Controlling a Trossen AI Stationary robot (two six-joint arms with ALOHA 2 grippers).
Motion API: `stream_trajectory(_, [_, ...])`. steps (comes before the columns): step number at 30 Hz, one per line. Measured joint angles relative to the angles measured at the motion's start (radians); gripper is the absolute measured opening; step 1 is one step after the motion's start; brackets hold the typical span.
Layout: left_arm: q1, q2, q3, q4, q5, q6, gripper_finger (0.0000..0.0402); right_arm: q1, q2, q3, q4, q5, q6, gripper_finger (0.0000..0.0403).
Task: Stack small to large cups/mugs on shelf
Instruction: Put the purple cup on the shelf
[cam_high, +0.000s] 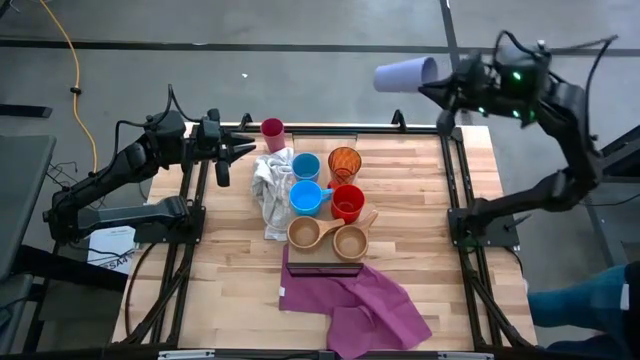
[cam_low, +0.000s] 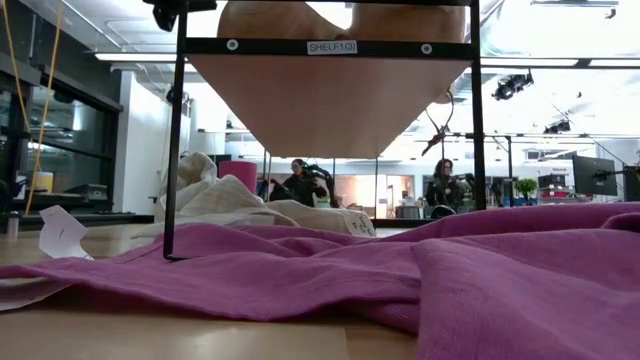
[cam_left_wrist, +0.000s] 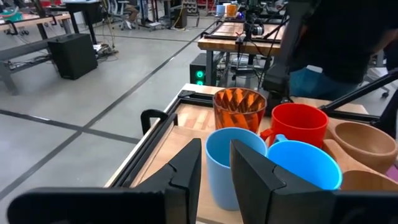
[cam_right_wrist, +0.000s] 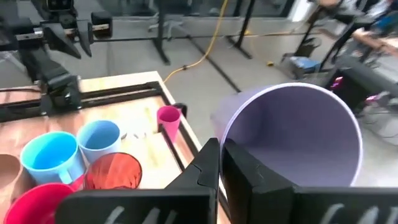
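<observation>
On the light-wood shelf (cam_high: 322, 255), which is seen from below (cam_low: 330, 100) in the low view, stand two blue mugs (cam_high: 305, 165) (cam_high: 305, 197), an orange-red translucent tumbler (cam_high: 343, 162), a red mug (cam_high: 347, 203) and two tan wooden cups (cam_high: 303, 233) (cam_high: 350, 242); a magenta tumbler stands off the shelf, on the table. My right gripper (cam_high: 445, 85) is shut on a lavender tumbler (cam_high: 405, 74), high up beyond the table's far edge. My left gripper (cam_high: 232, 150) hovers open at the table's far left; it points at the blue mug (cam_left_wrist: 233, 162) and touches nothing. My right gripper pinches the lavender tumbler's wall at the rim (cam_right_wrist: 217, 134), one finger (cam_right_wrist: 249, 171) on the inside and the other outside. The tumbler lies on its side, level, with its mouth toward the gripper and its bottom toward the table's left. It is clear of everything.
A crumpled white cloth (cam_high: 268, 190) lies left of the blue mugs. A purple cloth (cam_high: 355, 300) spreads from the shelf's near end to the table's near edge. Dark frame rails run along the table's left and right sides. People sit in the room behind (cam_low: 300, 185).
</observation>
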Motion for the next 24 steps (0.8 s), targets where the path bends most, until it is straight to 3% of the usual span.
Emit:
stream_trajectory(6, [0.000,0.000,0.000,0.000,0.015,-0.018,0.0074,-0.142,0.127,0.101,-0.038,-0.213,-0.053,0.0000])
stream_trajectory(10, [0.000,0.000,0.000,0.000,0.020,-0.021,0.0074,-0.192,0.225,0.197,-0.140,-0.296,-0.079,0.0000])
stream_trajectory(15, [0.000,0.000,0.000,0.000,0.020,-0.021,0.0074,-0.203,0.356,0.313,-0.276,-0.317,-0.131,0.0000])
stream_trajectory(24, [0.000,0.000,0.000,0.000,0.019,-0.022,0.0074,-0.180,0.389,0.316,-0.220,-0.371,-0.129,0.0000])
